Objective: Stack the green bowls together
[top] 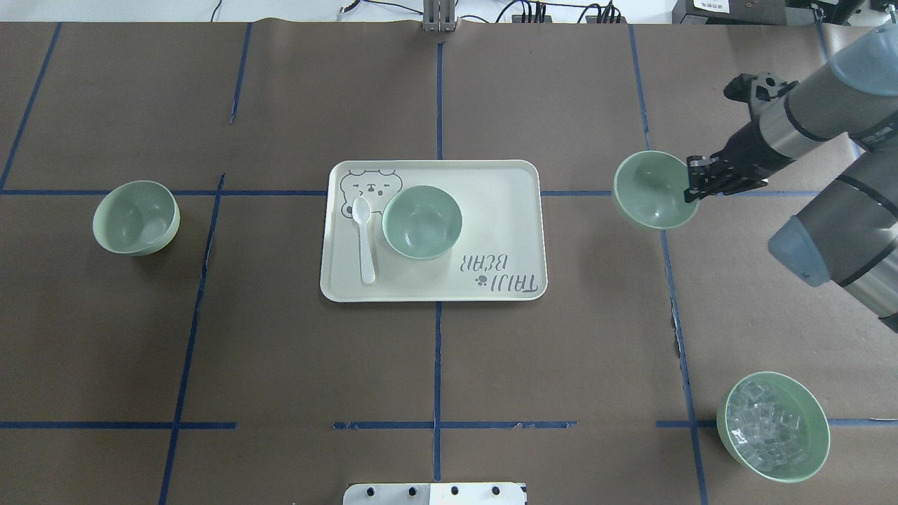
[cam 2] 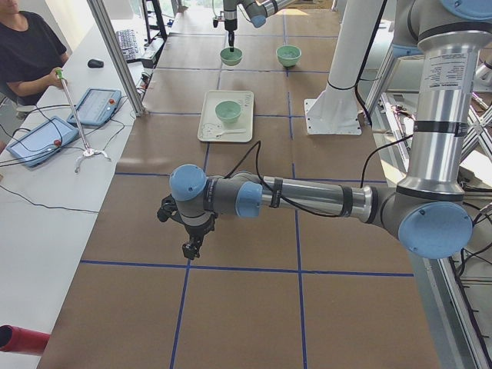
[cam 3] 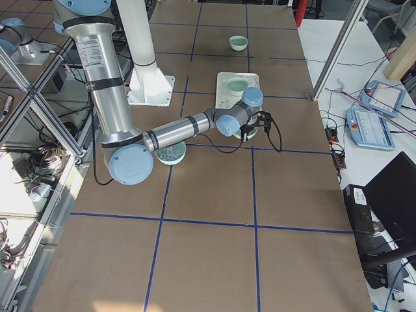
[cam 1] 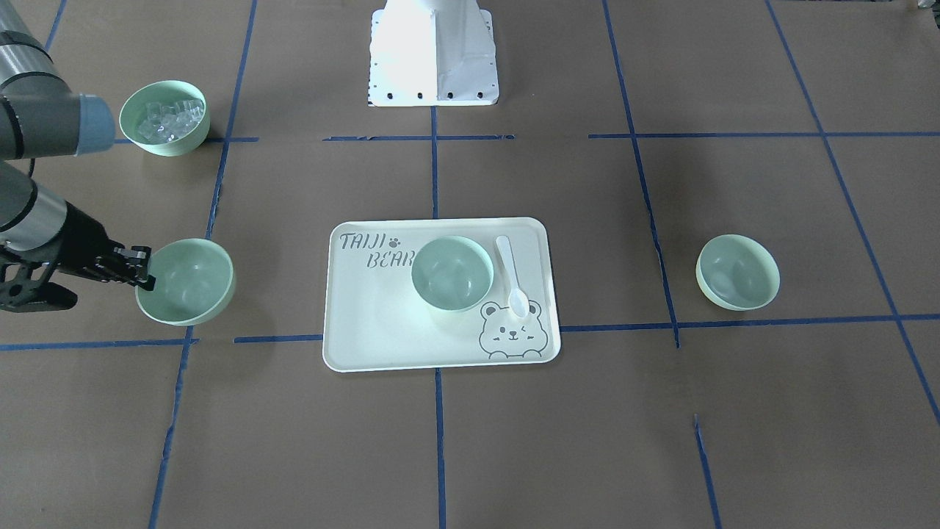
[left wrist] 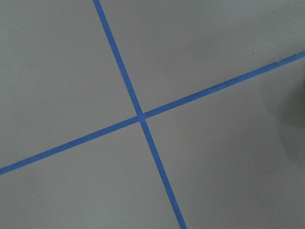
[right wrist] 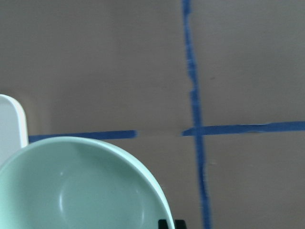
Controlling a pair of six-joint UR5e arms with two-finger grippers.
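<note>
Green bowls (top: 421, 221), four: one with ice cubes, one on "TAIJI BEAR" tray (top: 505, 210), others at its 9 and 3 o'clock, latter clamped by right gripper (top: 691, 188); left gripper (cam 2: 189, 247) jaws indiscernible.

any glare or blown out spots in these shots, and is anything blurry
Exterior front-facing: the robot base is blown out to near-white, and the tray has a bright sheen. Overhead exterior: a glare patch inside the left green bowl. Right wrist-mounted: the held green bowl looks soft. Left wrist-mounted: tape lines fairly sharp, dim shadow at right edge.
</note>
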